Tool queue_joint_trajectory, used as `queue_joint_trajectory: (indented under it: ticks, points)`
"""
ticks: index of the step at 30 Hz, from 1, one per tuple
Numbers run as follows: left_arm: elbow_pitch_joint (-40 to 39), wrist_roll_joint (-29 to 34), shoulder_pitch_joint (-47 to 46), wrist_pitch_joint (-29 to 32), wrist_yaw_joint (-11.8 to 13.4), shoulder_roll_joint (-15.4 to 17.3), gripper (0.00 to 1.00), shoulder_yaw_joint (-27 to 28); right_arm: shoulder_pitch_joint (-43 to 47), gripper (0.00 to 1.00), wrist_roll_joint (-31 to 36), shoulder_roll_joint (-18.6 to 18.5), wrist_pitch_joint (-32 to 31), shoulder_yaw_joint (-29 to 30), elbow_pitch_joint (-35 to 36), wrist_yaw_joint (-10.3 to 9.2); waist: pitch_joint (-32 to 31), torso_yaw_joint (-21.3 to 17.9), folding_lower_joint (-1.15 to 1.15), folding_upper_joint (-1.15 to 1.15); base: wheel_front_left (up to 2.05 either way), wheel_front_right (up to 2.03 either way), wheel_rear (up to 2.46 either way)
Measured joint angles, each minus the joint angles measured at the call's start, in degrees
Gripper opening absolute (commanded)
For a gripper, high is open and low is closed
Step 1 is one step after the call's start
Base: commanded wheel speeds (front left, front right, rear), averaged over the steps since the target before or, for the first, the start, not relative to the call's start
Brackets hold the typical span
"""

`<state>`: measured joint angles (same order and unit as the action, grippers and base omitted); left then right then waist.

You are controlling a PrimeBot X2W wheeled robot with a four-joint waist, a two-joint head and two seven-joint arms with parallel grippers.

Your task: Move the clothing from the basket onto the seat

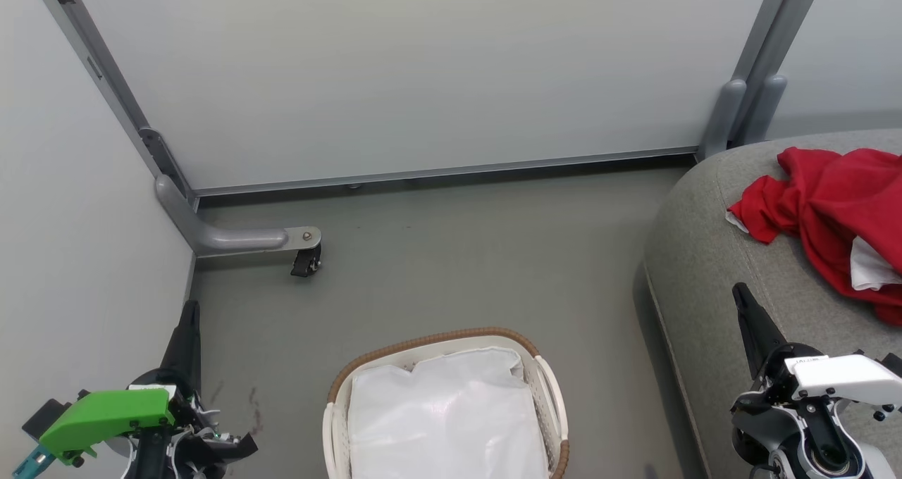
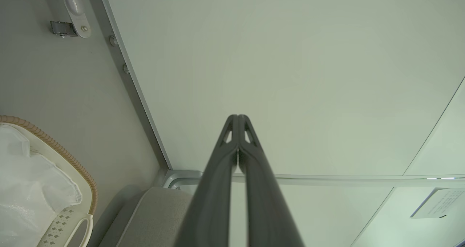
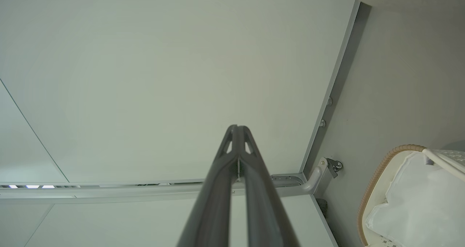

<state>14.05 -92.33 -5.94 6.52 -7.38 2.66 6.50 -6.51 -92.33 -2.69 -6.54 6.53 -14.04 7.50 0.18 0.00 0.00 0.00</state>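
The red clothing (image 1: pixel 824 204) lies on the seat (image 1: pixel 705 268), well apart from the basket (image 1: pixel 423 342), where a white liner (image 1: pixel 444 415) is seen — the transfer is judged complete. The left end effector (image 1: pixel 189 320) and right end effector (image 1: pixel 741 297) are pressed together, empty, held clear at either side — presumably parked.

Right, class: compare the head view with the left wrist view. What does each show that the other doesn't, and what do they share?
Head view adds: red clothing lying on the seat, and the right gripper at the lower right. Left wrist view adds: a paper sign at the lower right, and a close look at the left gripper, its two fingers pressed together. Shared: the basket with its white liner, the grey seat, the left gripper and the grey floor.
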Motion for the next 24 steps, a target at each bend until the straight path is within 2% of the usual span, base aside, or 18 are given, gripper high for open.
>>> queue_joint_trajectory:
  ticks: [24]
  points:
    - [0.00,0.00,0.00,0.00,0.00,0.00,0.00,0.00,0.01,0.00,0.00,0.00,0.00,0.00,0.00,0.00,0.00,0.00,0.00,0.00,0.00,0.00,0.00]
